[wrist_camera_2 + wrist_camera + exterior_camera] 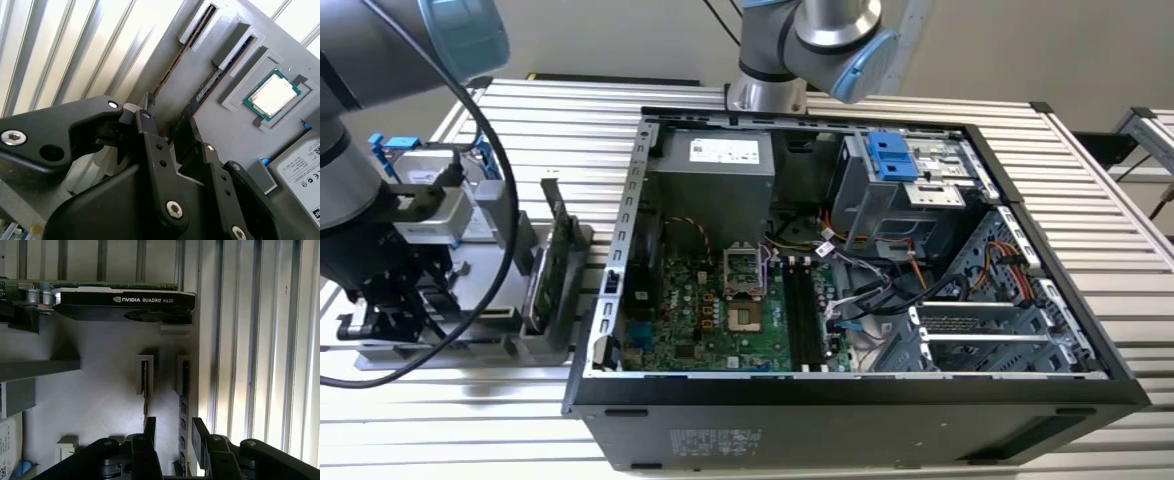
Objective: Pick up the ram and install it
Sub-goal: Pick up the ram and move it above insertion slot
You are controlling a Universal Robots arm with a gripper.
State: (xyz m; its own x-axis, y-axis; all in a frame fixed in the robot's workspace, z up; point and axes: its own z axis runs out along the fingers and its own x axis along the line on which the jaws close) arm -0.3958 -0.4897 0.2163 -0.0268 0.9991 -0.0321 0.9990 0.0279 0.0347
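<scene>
Exterior view's left: your arm hangs over the gray tray, which sits just beside the case. The tray keeps each part in its own pocket. The drive sits at the back and the card stands on edge, likely so each part leaves a free edge to grab from above.

First wrist view: your gripper is low over the tray, jaws fully open, with one finger on each side of the ram. The ram stands on edge in the slotted holder nearest the tray's rim. A second stick stands in the next holder, just beside it. The fingers flank the ram's flat faces with a gap showing, so I judge there is no clamp yet. The ram is seated, not lifted. The second wrist view shows the same straddle, with a CPU pocketed further along.

Exterior view's right: the case lies on its side with the lid off and the board facing up. The memory slots look empty, and they seem to face up for a straight push. The install is not done.
</scene>
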